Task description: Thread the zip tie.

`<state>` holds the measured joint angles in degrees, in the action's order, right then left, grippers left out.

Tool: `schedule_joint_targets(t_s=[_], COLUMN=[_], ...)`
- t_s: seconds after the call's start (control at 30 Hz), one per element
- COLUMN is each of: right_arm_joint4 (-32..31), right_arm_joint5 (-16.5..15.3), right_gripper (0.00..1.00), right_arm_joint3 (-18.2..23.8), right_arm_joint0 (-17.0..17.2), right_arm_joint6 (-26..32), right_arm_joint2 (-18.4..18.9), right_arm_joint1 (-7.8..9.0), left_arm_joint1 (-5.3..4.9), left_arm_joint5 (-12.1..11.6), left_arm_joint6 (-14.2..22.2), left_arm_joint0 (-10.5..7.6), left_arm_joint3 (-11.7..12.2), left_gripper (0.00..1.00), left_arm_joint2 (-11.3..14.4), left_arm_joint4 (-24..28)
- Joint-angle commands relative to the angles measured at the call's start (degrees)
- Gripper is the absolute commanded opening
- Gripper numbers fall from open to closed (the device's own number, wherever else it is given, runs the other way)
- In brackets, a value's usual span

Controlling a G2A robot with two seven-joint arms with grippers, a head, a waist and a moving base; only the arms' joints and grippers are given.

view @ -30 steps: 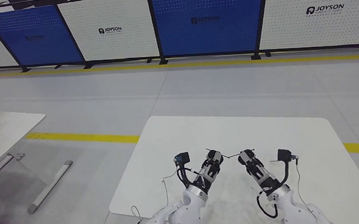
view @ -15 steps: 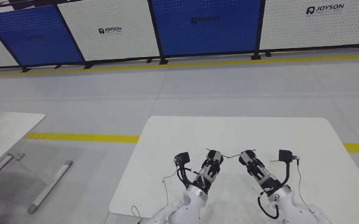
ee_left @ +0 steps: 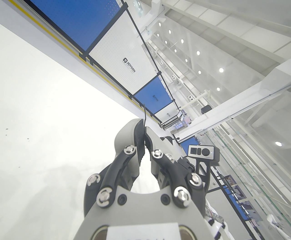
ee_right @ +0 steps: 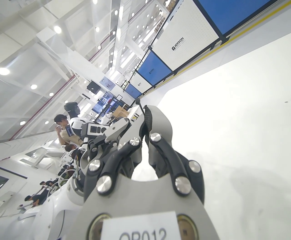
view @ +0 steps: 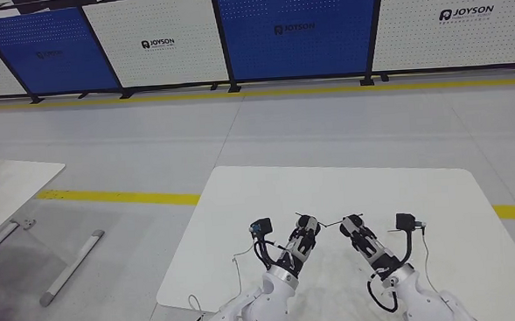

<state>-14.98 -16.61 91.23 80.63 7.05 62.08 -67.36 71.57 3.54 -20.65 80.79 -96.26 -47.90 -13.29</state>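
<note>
My left gripper (ee_left: pixel 143 134) is pressed together on the zip tie (ee_left: pixel 144 112), with a thin black end poking out past the pads. My right gripper (ee_right: pixel 145 122) pinches what I take to be the tie's other end. Both hang well above the table (view: pixel 329 183), close together. The right one has barely moved. I judge the threading isn't done yet.

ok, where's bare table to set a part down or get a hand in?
Free: the far half of the table, from the grippers out to its far edge, plus the strips along both side edges. Crowded: the near middle, where the left gripper and right gripper pinch the zip tie close together.
</note>
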Motion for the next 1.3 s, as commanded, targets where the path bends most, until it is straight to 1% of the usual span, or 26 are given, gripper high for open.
schedule_joint_targets(t_s=[0.0, 0.3, 0.67, 0.97, 1.27], right_arm_joint4=[-0.03, -0.45, -0.55, -1.05, -1.08], right_arm_joint5=[-0.12, -0.65, -1.25, -0.94, -0.27], right_gripper=[0.0, 0.0, 0.0, 0.0, 0.0], right_arm_joint3=[-0.09, -0.31, 0.41, 0.96, 0.55], right_arm_joint0=[-0.03, 0.08, 1.45, 1.67, 1.23], right_arm_joint6=[0.09, 0.17, -0.33, 0.55, 1.61], right_arm_joint2=[0.03, 0.29, 1.99, 2.29, 2.29], right_arm_joint1=[-0.08, -0.43, -0.54, -0.75, -1.06], left_arm_joint1=[0.0, 0.0, 0.0, 0.0, 0.0], left_arm_joint5=[0.0, 0.0, 0.0, 0.0, 0.0], left_arm_joint6=[0.0, 0.0, 0.0, 0.0, 0.0], left_arm_joint0=[0.0, 0.0, 0.0, 0.0, 0.0], left_arm_joint3=[0.0, 0.0, 0.0, 0.0, 0.0], left_gripper=[0.0, 0.0, 0.0, 0.0, 0.0], left_arm_joint2=[0.0, 0.0, 0.0, 0.0, 0.0], left_arm_joint4=[0.0, 0.0, 0.0, 0.0, 0.0])
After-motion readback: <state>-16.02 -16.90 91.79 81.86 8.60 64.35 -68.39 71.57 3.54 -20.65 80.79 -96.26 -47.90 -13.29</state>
